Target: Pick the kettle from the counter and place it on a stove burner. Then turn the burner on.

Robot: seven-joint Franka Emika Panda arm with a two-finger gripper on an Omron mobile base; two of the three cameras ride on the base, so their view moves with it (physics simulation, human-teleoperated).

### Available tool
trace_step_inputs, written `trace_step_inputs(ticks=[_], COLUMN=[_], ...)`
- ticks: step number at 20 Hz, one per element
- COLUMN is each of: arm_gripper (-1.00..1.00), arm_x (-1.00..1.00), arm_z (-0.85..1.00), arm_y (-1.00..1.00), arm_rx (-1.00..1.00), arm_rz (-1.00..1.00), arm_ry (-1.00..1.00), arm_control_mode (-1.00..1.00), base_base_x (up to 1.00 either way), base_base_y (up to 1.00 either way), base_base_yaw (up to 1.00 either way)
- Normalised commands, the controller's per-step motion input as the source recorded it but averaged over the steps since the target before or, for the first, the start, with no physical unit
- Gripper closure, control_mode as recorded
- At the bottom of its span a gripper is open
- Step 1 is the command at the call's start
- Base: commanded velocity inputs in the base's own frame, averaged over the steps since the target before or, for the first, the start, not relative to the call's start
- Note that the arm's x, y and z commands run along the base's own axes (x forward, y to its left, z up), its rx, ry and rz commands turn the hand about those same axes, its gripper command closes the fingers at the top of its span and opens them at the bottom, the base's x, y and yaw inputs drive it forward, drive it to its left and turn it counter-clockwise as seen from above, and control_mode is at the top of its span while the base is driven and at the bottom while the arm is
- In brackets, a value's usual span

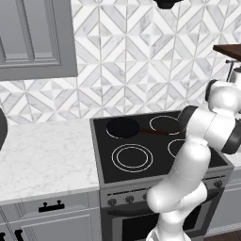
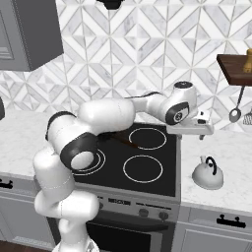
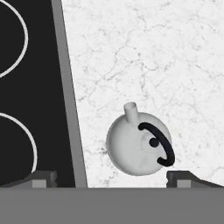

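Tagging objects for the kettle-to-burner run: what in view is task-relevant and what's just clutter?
Task things:
- kettle, on the counter right of the stove
- double-ring stove burner, unlit
- gripper, open, above the kettle
- stove knobs

Bystanders:
- black pan on the back burner
- wooden shelf
- hanging ladle

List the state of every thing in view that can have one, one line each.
kettle: upright on the counter, right of the stove, not held
gripper: open, above the kettle
double-ring burner: rings white, not glowing, nothing on it
black pan: on the rear left burner
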Motion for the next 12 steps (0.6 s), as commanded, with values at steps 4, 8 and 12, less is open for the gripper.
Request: trace_step_inputs(ticks=[4, 8, 12], arm_gripper=[-1.0, -1.0, -1.0], arm_x=[0.0, -0.08, -0.18], arm_z=[0.0, -0.28, -0.34], arm_y=[-0.59, -0.37, -0.1], arm_rx=[0.06, 0.05, 0.03], arm_rz=[0.0, 0.0, 0.01], arm_ry=[0.0, 0.01, 0.03], arm_control_mode=[-1.0, -1.0, -1.0], base_base_x=[0.0, 0.0, 0.0], base_base_y=[0.0, 0.0, 0.0], base_base_yaw=[0.0, 0.0, 0.0])
